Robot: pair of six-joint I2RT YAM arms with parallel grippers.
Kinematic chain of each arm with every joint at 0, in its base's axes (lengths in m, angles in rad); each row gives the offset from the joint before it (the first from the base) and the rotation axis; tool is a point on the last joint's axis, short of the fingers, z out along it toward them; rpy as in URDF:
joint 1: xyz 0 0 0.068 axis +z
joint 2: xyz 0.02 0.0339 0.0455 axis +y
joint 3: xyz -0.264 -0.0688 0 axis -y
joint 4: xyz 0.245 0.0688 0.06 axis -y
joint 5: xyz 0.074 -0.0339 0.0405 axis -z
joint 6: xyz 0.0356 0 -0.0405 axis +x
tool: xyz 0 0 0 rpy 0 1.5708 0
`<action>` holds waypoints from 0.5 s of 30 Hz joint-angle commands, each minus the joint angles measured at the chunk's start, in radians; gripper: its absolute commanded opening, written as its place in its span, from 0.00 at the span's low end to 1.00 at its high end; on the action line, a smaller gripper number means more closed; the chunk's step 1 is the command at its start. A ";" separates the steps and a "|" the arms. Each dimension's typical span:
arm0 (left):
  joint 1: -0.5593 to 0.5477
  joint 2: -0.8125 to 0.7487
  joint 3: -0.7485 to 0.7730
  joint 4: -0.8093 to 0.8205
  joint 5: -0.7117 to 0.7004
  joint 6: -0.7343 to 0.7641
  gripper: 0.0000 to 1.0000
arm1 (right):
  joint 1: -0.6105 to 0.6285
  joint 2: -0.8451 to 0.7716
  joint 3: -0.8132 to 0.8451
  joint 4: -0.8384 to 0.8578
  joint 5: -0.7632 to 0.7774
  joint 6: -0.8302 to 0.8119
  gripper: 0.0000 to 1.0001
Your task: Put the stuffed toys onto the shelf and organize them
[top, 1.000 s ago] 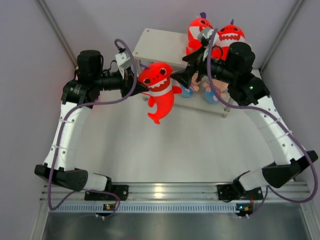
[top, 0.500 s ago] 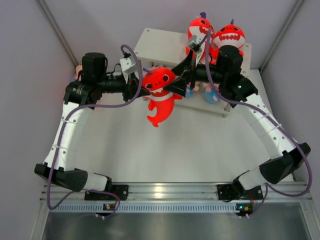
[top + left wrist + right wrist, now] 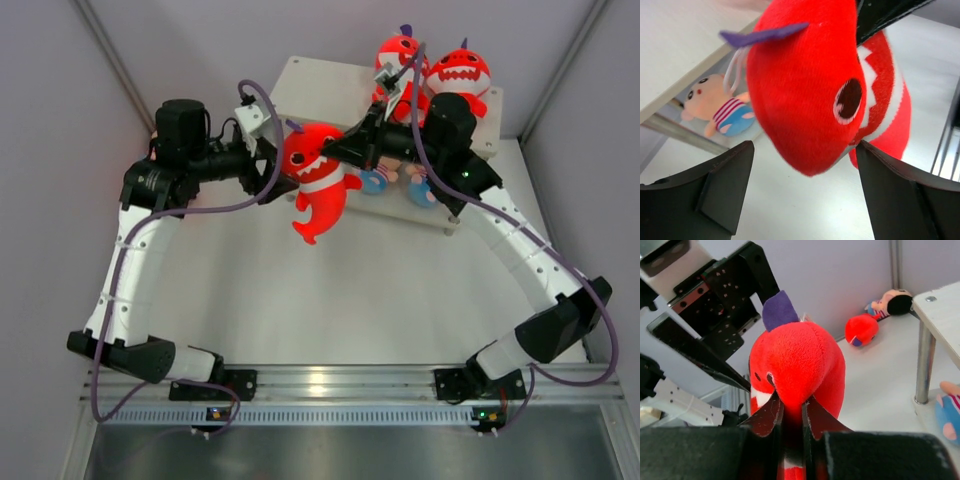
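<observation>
My right gripper (image 3: 790, 412) is pinched shut on a fold of the red shark (image 3: 318, 180), hanging just in front of the shelf (image 3: 320, 95); my left gripper (image 3: 804, 192) stands wide around it, holding nothing. I'd back the left off straight before lifting to the top tier's bare end; its purple fin (image 3: 762, 34) shows no writing.

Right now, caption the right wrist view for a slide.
Right end effector pinching the red shark plush, shelf leg at right.
</observation>
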 commanded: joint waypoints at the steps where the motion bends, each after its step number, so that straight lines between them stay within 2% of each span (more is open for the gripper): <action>1: -0.005 -0.011 0.066 0.029 -0.193 -0.026 0.90 | 0.006 -0.090 -0.026 0.096 0.208 0.136 0.00; 2: -0.005 -0.018 0.066 0.031 -0.214 -0.012 0.96 | -0.010 -0.103 -0.034 0.108 0.252 0.166 0.00; 5: -0.005 -0.052 0.057 0.029 -0.222 0.049 0.98 | -0.021 -0.129 -0.032 0.139 0.438 0.236 0.00; 11: -0.007 -0.065 0.063 0.029 -0.132 0.049 0.98 | -0.021 -0.123 -0.041 0.235 0.559 0.366 0.00; 15: -0.030 -0.045 0.088 0.029 -0.138 0.092 0.98 | -0.018 -0.138 -0.072 0.278 0.635 0.420 0.00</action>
